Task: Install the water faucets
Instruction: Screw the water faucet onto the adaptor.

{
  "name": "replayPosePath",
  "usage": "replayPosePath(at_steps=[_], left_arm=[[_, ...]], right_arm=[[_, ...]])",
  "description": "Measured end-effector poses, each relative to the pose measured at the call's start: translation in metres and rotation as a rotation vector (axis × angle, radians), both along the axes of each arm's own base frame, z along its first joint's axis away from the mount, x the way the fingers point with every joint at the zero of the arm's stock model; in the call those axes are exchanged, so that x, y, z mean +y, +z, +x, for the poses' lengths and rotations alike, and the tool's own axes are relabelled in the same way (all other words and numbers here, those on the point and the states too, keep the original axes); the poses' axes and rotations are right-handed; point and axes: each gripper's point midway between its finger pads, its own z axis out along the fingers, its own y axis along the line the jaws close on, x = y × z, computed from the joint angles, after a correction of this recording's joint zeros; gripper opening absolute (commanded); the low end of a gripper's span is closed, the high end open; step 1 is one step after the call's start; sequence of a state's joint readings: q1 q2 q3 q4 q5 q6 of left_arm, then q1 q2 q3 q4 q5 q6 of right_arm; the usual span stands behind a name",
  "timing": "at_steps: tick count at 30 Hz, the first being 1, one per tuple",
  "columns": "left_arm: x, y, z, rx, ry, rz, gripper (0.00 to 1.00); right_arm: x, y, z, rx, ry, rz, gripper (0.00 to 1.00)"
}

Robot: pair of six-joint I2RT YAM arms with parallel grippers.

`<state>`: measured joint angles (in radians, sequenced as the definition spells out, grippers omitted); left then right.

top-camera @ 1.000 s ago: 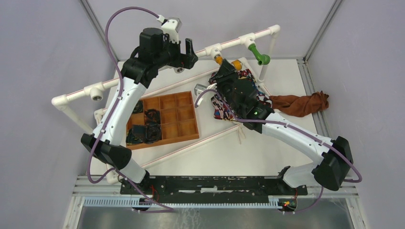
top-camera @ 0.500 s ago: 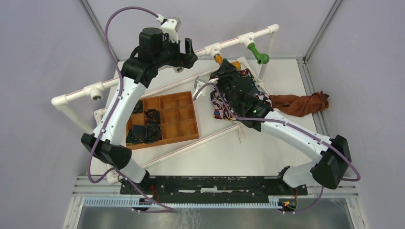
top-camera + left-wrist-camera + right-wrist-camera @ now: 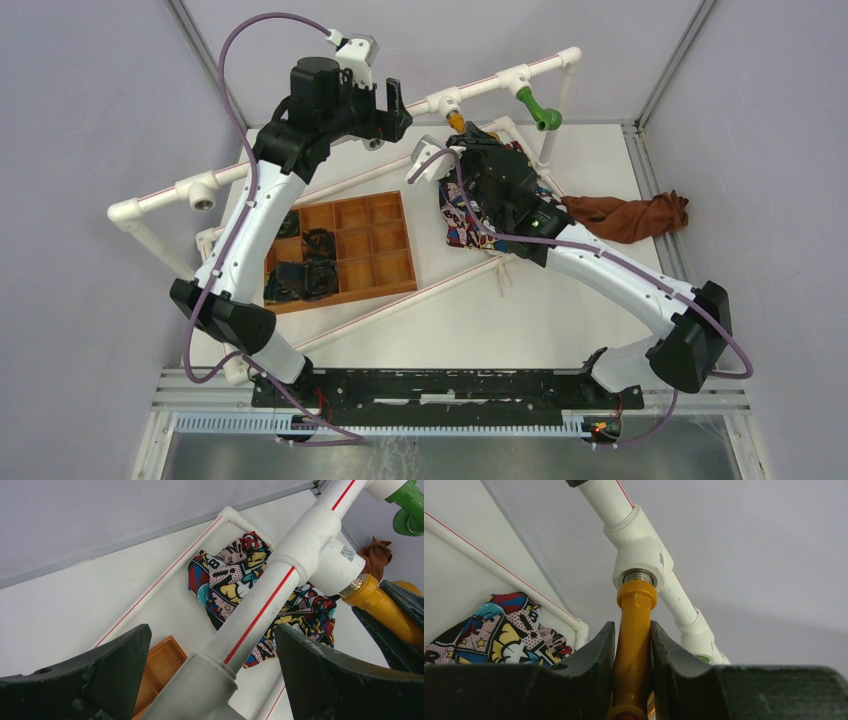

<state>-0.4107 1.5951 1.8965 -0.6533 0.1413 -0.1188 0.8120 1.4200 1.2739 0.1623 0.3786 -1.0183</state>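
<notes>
At about eight o'clock on the white table (image 3: 560,310) we see a compartmented orange wooden tray (image 3: 385,262). Toward eleven o'clock our left gripper (image 3: 393,103) stands with jaws spread wide, and the red-striped white plastic pipe rail (image 3: 260,615) passes between them. At twelve o'clock our right gripper (image 3: 633,645) is clamped on the orange-yellow plastic faucet (image 3: 636,600), whose metal thread enters the white T-fitting (image 3: 639,555). At one o'clock the green plastic faucet (image 3: 541,112) hangs from the next fitting along the rail.

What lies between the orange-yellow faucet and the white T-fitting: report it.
A short band of exposed metal thread, seen in the right wrist view between the orange-yellow faucet and the T-fitting.
</notes>
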Motion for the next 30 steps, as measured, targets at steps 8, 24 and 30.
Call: replayPosePath(at_steps=[8,24,30], left_arm=[[0.0001,-0.0006,0.0006,-0.001,0.0,0.0,1.0],[-0.0001,-0.0002,0.001,-0.007,-0.005,-0.006,1.0],[-0.0003,0.0002,0.0008,-0.01,-0.009,-0.008,1.0]], right_arm=[[0.0039,-0.0021,-0.0012,0.076,0.027,0.182,0.0],[0.0077,-0.0039,-0.0021,0.221,0.105,0.548,0.0],[0.0085,-0.004,-0.0014,0.261,0.134,0.631,0.0]])
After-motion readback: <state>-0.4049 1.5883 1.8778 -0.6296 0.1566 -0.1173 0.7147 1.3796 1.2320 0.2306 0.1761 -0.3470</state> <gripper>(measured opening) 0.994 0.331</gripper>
